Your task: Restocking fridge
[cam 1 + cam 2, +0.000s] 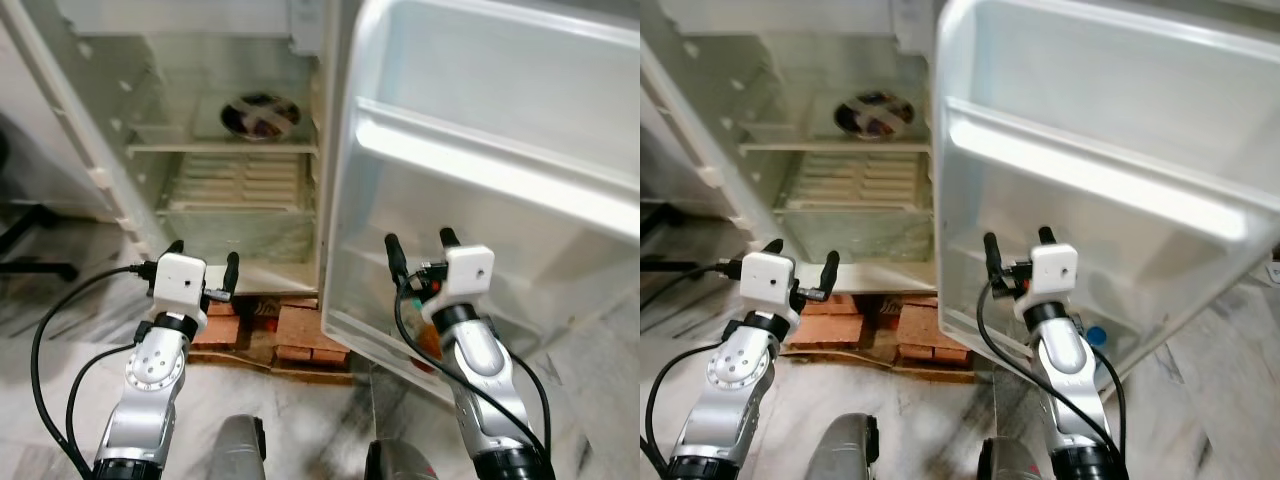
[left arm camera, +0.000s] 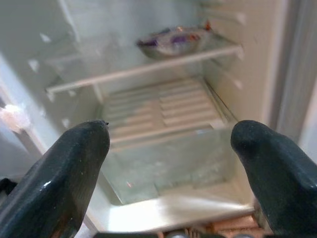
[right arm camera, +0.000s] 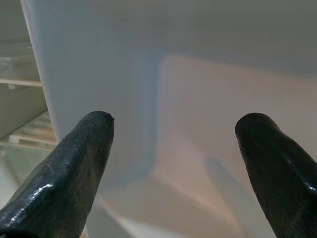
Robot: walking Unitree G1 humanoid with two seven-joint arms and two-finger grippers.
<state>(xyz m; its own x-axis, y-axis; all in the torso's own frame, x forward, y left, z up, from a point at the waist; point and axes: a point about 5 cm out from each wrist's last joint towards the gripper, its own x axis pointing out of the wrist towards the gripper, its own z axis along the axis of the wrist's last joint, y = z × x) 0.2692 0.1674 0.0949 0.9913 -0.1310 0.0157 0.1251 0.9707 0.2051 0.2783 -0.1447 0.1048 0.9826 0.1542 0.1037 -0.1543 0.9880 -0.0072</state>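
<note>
Two end effectors are raised before the open white fridge [image 1: 240, 215], both with fingers spread apart and nothing held. Left end effector [image 1: 204, 264] sits lower left of frame, aimed into the cabinet; right end effector [image 1: 423, 248] sits lower centre-right, facing the white inner door panel with moulded shelves [image 1: 520, 150]. A round bowl with colourful contents is noted on the glass shelf [image 1: 220, 147], upper centre, above the clear crisper drawer [image 1: 235, 225]. The bowl lies ahead of and above the left end effector, the nearer arm. No restocking item is seen in hand. Red bricks [image 1: 290, 330] are seen beneath the fridge.
</note>
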